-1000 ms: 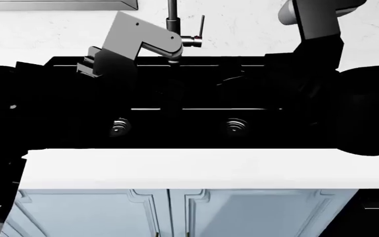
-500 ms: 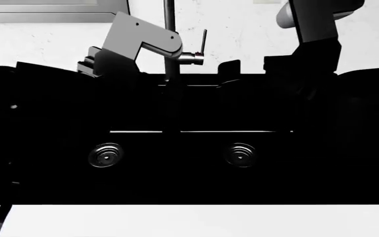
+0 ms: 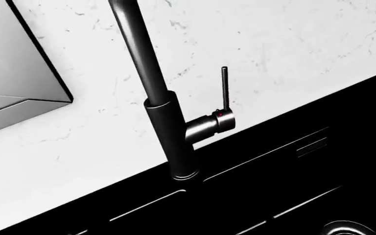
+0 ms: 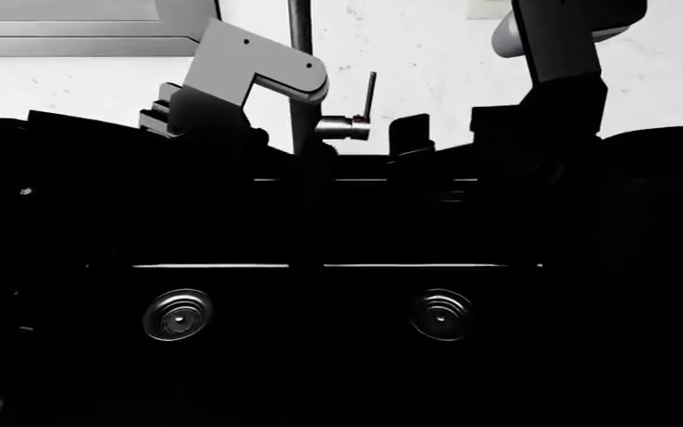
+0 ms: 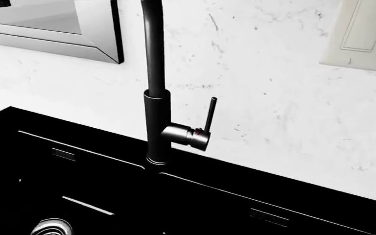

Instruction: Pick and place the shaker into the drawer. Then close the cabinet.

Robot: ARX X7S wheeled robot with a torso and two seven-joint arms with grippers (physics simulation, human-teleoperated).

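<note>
Neither the shaker nor the pale blue-grey drawer shows in any view, so the step in hand looks like a search. Best to tilt the head down and back off until the cabinet fronts and desk come into sight.

The black double-bowl sink (image 4: pixel 317 222) fills the head view; its two round steel drains (image 4: pixel 177 314) lie bare, and both bowls seem empty (deep shadow hides much). The dark tall tap (image 3: pixel 168 132) with its upright lever rises from the sink's back edge.

Both arms hover over that edge, but whether either tool is clenched or released I cannot tell.
</note>
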